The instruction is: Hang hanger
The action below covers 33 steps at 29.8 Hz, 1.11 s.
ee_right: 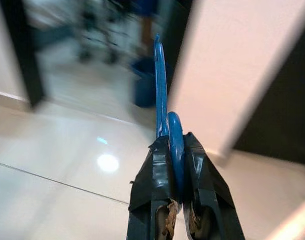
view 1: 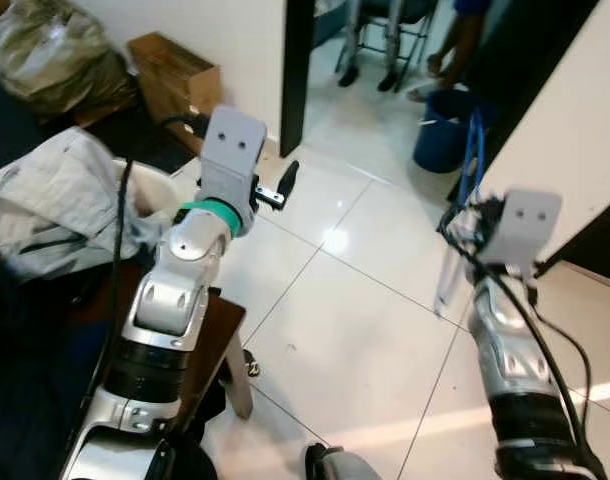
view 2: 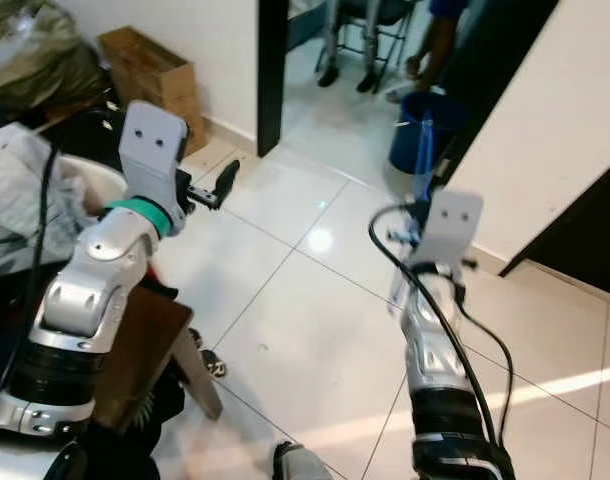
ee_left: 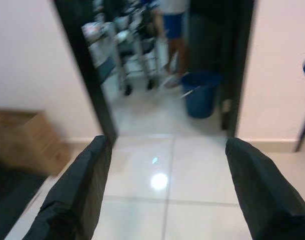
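I saw glossy white floor tiles throwing back a lamp glare. The blue hanger looked like smooth, shiny plastic, pinched between matt black pads of the right end effector. The box was plain brown cardboard; the arms brushed silver metal.

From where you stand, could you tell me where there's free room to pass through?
Free: the white tiled floor between the two arms, running to the dark doorway. Crowded: clothes pile and cardboard box on the left; blue bucket and a person beyond.
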{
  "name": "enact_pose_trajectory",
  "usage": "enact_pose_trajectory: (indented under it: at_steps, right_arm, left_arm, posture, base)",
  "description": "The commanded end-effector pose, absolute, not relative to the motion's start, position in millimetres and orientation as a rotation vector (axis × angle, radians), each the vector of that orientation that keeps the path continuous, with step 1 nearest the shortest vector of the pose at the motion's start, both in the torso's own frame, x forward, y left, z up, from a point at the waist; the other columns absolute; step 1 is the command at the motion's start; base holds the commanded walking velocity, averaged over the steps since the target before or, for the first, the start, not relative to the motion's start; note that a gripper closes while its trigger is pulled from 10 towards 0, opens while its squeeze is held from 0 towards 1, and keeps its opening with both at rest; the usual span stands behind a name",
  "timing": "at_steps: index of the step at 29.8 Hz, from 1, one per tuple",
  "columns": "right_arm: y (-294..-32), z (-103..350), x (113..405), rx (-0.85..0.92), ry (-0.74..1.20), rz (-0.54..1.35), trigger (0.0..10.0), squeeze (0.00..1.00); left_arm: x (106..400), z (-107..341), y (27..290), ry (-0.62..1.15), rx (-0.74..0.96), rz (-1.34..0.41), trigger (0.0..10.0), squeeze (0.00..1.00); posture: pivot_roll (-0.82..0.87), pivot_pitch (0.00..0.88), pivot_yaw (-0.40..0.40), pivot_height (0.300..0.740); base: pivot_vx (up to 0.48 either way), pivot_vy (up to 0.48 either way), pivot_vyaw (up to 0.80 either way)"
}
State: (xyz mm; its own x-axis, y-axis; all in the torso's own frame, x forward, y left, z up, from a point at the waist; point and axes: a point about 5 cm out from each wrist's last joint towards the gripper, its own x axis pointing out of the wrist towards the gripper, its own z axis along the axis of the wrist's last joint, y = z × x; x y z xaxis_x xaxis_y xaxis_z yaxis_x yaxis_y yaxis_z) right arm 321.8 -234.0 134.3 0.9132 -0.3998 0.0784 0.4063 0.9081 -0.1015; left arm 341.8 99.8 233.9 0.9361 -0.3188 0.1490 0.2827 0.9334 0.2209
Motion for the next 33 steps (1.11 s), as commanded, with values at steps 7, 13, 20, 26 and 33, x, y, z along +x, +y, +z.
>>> enact_pose_trajectory:
  at_steps: [7, 13, 20, 26, 33]
  right_arm:
    - [-242, 120, 313, -0.184, 0.028, -0.465, 10.0, 0.00]
    - [-245, 115, 309, -0.222, 0.066, -0.485, 10.0, 0.00]
    - [-249, 117, 309, -0.222, 0.066, -0.501, 10.0, 0.00]
    - [-249, 119, 310, -0.207, 0.065, -0.508, 10.0, 0.00]
    - [-245, 118, 310, -0.155, 0.078, -0.500, 10.0, 0.00]
  left_arm:
    - [338, 217, 87, -0.168, 0.214, -0.370, 10.0, 0.00]
    - [331, 200, 75, -0.140, 0.238, -0.435, 10.0, 0.00]
    - [324, 195, 64, -0.144, 0.227, -0.523, 10.0, 0.00]
    - [324, 188, 63, -0.129, 0.196, -0.509, 10.0, 0.00]
    - [328, 173, 78, -0.055, 0.147, -0.413, 10.0, 0.00]
  posture:
    - [-0.03, 0.041, 0.043, 0.740]
    - [-0.04, 0.040, 0.041, 0.740]
    - [-0.05, 0.038, 0.043, 0.740]
    - [-0.05, 0.038, 0.044, 0.740]
    - [-0.05, 0.041, 0.038, 0.740]
  base:
    - [0.000, 0.000, -0.80]
    - [0.000, 0.000, -0.80]
    - [0.000, 0.000, -0.80]
    - [0.000, 0.000, -0.80]
    - [0.000, 0.000, -0.80]
